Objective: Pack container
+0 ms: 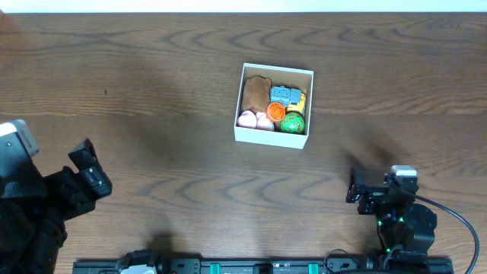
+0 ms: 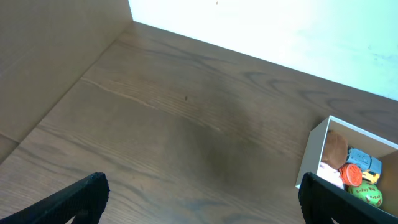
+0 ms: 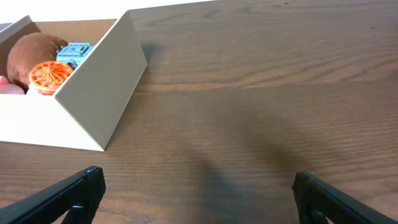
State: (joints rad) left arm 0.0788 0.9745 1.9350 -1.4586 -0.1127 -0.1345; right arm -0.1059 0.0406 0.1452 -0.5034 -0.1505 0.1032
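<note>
The container [image 1: 272, 138] is a small white-walled box with a tan inside, at the middle of the table. It holds a brown toy [image 1: 256, 92], a blue toy [image 1: 284, 96], an orange toy [image 1: 275, 112], a green ball [image 1: 292, 122], a yellow toy [image 1: 299, 101] and pink toys [image 1: 254, 119]. My left gripper [image 1: 90, 173] is open and empty at the near left, far from the box; the left wrist view shows the box [image 2: 313, 155] at its right edge. My right gripper [image 1: 358, 192] is open and empty at the near right; the box [image 3: 93, 99] lies to its upper left.
The dark wood table [image 1: 152, 91] runs to a pale wall [image 2: 280, 31] at the far side. A black rail [image 1: 259, 266] lies along the near edge between the arm bases.
</note>
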